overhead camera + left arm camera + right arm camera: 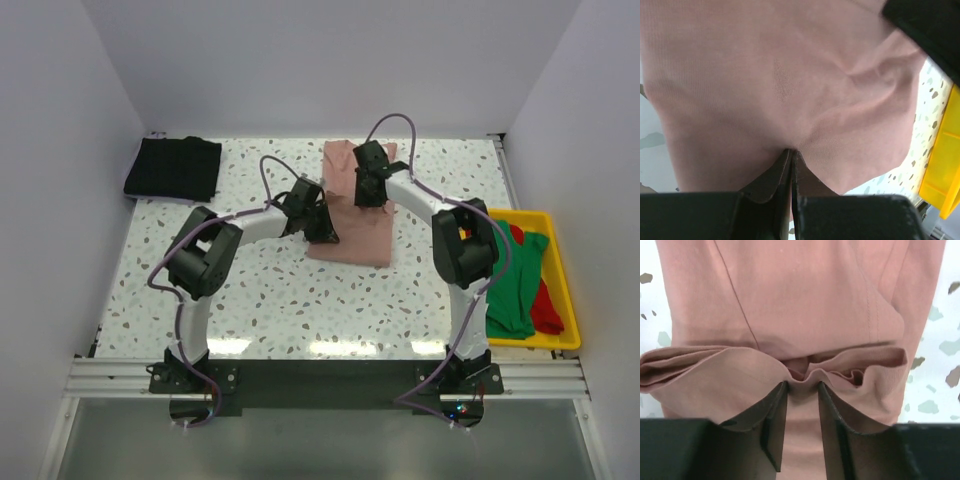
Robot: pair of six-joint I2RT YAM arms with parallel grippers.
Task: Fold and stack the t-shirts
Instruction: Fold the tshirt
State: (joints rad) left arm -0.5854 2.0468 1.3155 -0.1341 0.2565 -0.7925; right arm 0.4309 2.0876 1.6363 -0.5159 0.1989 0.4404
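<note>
From above, the pink shirt is seen on the table. At the left wrist its cloth is pinched by the left gripper; at the right wrist a bunched fold is pinched by the right gripper. The fold may be undone by uneven tugs

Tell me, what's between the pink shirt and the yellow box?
In the top view, the right arm reaches across between the pink t-shirt and the yellow bin, above bare speckled table.
</note>
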